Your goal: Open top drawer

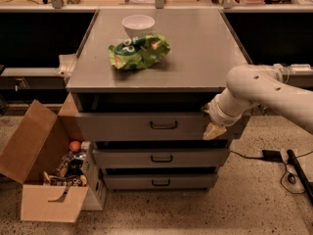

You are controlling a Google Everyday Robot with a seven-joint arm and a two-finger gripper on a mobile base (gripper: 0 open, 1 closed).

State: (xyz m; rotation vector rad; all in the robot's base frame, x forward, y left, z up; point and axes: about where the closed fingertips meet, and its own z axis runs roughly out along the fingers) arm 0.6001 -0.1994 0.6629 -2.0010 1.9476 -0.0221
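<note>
The top drawer (122, 126) is the widest grey front panel, right under the cabinet top, with a small dark loop handle (164, 125) at its centre. A dark gap shows between the panel and the cabinet top. My gripper (213, 129) is at the end of the white arm that comes in from the right. It sits in front of the right end of the top drawer's front, well to the right of the handle and at about its height. Part of the drawer's right edge is hidden behind the arm.
Two narrower drawers (161, 157) (160, 181) sit below. A white bowl (138, 24) and a green chip bag (139, 50) lie on the cabinet top (205, 53). An open cardboard box (46, 180) with items stands at the left. Cables (288, 165) lie on the floor at the right.
</note>
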